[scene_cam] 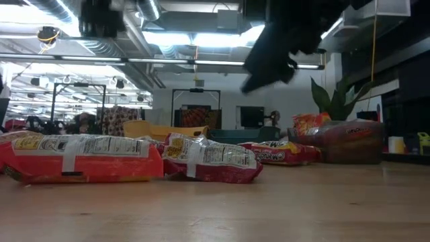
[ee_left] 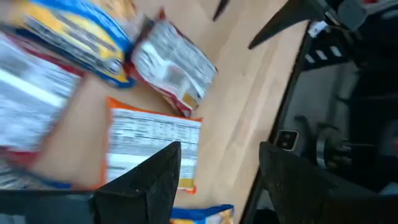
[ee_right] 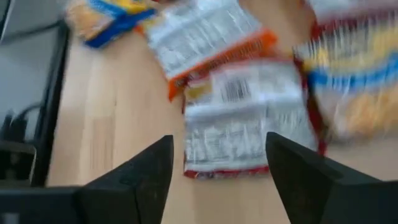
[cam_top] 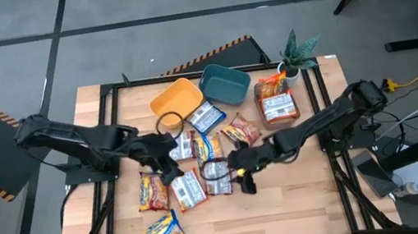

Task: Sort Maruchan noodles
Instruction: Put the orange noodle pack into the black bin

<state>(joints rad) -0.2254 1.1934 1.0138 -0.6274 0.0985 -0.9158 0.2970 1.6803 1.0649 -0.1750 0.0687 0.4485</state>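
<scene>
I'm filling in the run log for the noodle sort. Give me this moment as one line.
left end effector: open, over flat plastic ramen packets | right end effector: open, over red-edged packet | yellow bin: no packets seen

From overhead we look straight down on the whole table [cam_top: 304, 194]. At tabletop height we look level across it into the room. Each wrist camera sits close above the noodle packets [cam_top: 200, 168], which all views share.

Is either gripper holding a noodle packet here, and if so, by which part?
Nothing is held. The left gripper and right gripper are both open, with bare space between their fingers, above the noodle packets on the table.
</scene>
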